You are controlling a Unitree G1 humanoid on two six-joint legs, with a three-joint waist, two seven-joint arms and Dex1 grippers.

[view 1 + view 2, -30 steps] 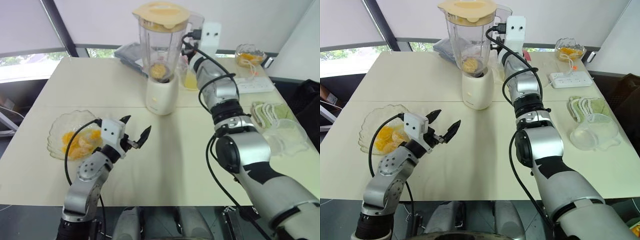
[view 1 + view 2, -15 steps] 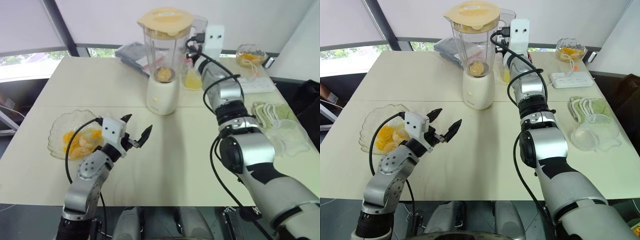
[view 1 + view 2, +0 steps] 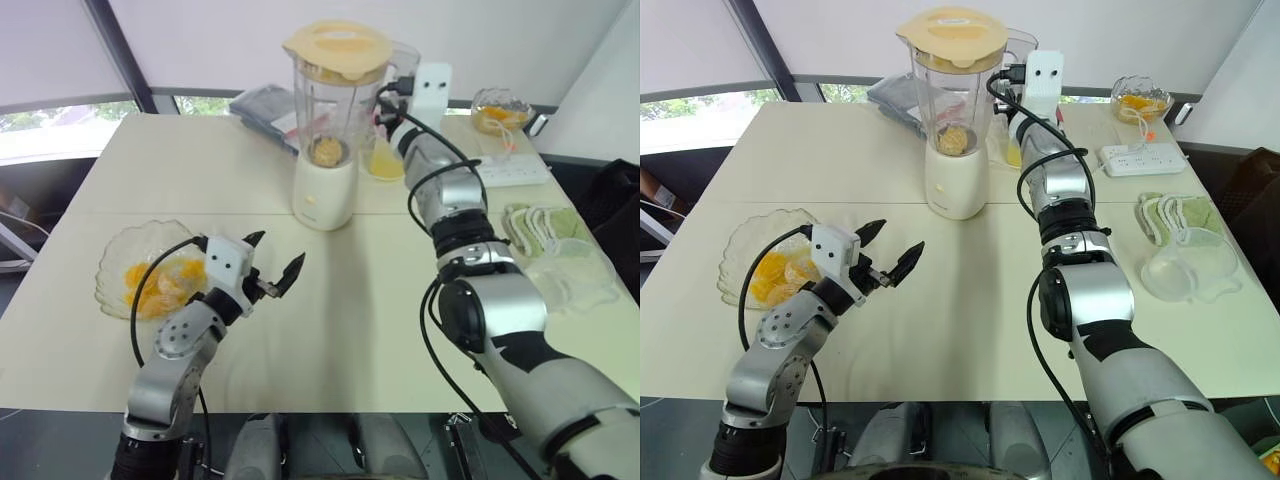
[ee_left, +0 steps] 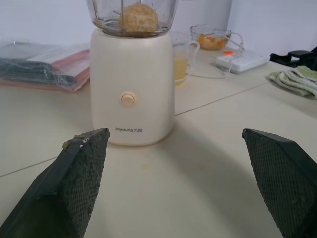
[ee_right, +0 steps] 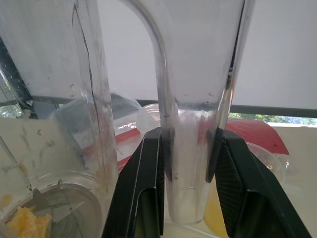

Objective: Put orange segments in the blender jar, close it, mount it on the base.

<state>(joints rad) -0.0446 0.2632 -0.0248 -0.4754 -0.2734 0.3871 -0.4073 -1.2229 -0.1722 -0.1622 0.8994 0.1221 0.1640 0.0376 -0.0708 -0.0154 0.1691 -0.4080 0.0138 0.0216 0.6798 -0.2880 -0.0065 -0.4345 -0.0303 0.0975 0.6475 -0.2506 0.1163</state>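
Right tool (image 5: 188, 153) is clamped on the handle (image 5: 190, 99) of the blender jar (image 3: 335, 95), its two black fingers pressed against either side of the clear loop. From that grip outward, the jar stands upright on the base (image 3: 323, 193), with the cream-yellow lid (image 3: 338, 46) on its rim and a few orange segments (image 3: 324, 150) lying at the bottom around the blade hub. Whether the jar is fully seated in the socket cannot be told.

Just beside the base, on the handle side, sits a small cup of yellow juice (image 3: 383, 160). Nearer the robot and well to the left of the base, the left tool (image 3: 272, 270) hovers over the table (image 3: 200, 160) with its fingers wide apart and empty, beside a scalloped glass bowl (image 3: 120, 270) holding more segments.

Judging by its build, the jar is rigid, smooth plastic, tall and top-heavy with the lid on; the handle looks like the surest hold, since the round wall would likely slip. The base appears squat and steady. The segments seem soft and wet, easily squashed.
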